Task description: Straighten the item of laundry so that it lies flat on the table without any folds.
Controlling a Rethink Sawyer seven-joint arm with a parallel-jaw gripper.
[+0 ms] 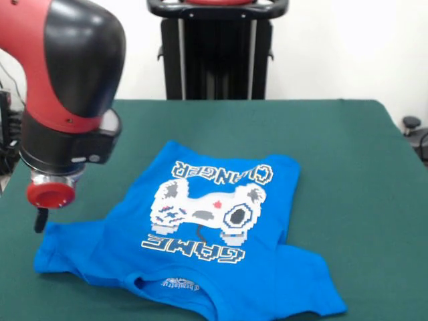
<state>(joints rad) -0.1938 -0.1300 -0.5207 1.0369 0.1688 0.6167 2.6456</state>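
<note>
The blue T-shirt (pixel 200 247) lies print-up on the green table (pixel 348 167), toward its front edge, collar nearest the camera. Much of it looks flat, but I judge the job unfinished: the hem end appears tucked under and narrow, and ridges run by the sleeves. My arm hangs over the shirt's sleeve at the picture's left, my gripper (pixel 41 219) low beside it; whether it is open or holds cloth, I cannot tell.

Red-and-black arm (pixel 67 73) — red round cap, perhaps flange.
</note>
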